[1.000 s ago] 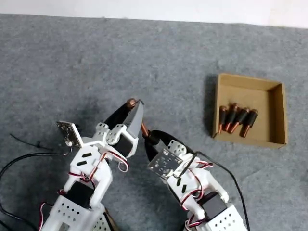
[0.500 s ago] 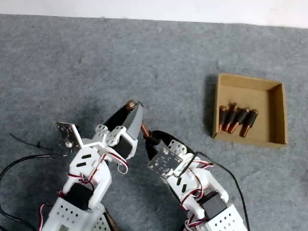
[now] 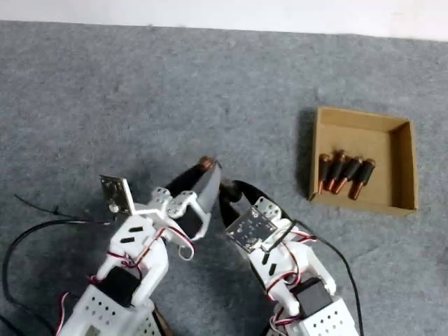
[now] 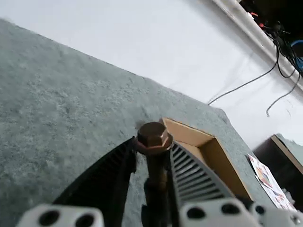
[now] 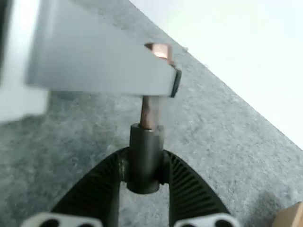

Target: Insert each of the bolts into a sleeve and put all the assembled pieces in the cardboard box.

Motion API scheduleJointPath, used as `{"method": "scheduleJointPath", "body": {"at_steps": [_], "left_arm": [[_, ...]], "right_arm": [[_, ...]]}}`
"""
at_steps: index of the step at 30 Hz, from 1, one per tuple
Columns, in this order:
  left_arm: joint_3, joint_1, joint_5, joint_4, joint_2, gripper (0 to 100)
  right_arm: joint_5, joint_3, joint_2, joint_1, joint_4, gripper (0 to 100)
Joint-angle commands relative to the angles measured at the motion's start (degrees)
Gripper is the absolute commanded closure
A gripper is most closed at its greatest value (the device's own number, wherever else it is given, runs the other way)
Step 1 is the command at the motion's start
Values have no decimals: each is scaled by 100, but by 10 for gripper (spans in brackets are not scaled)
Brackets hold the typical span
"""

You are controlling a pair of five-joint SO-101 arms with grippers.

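My left gripper (image 4: 151, 151) is shut on a copper bolt (image 4: 154, 142), hex head up between the fingers; in the high view the bolt head (image 3: 205, 164) sits at the tip of the left gripper (image 3: 203, 178). My right gripper (image 5: 144, 172) is shut on a dark sleeve (image 5: 143, 156), and the bolt's shank (image 5: 149, 112) enters the sleeve's open end. The two grippers meet near the table's middle, the right gripper (image 3: 225, 194) just beside the left one. The cardboard box (image 3: 399, 168) stands at the right with several assembled pieces (image 3: 344, 174) inside.
Grey carpet (image 3: 140, 98) covers the table. Black cables (image 3: 42, 227) trail at the lower left by the left arm's base. The box's open corner (image 4: 203, 142) lies beyond the bolt in the left wrist view. A white wall (image 4: 142, 33) rises behind.
Both grippers have shifted to the right and come closer together. The exposed length of bolt shank between them has shortened as it slid into the sleeve.
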Motion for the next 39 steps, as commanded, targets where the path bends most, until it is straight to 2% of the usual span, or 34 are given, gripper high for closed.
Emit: {"method": "scheduleJointPath", "body": {"at_steps": [1, 7, 15, 22, 33, 35, 39], "left_arm": [[136, 136, -352, 44, -127, 995], [136, 567, -677, 299, -127, 995], [136, 549, -677, 299, -127, 995], [136, 22, -642, 290, -127, 995], [136, 145, -633, 316, -127, 994], [136, 251, -642, 316, -127, 957], [136, 391, -642, 492, -101, 811]], "right_arm": [[-70, 708, -57, 92, -259, 994], [-70, 708, -57, 101, -259, 994], [-70, 690, -57, 119, -259, 994], [-70, 690, -48, 312, -259, 994], [-70, 699, -13, 330, -259, 994], [-70, 699, -13, 330, -259, 994], [-70, 699, -4, 330, -259, 994]]}}
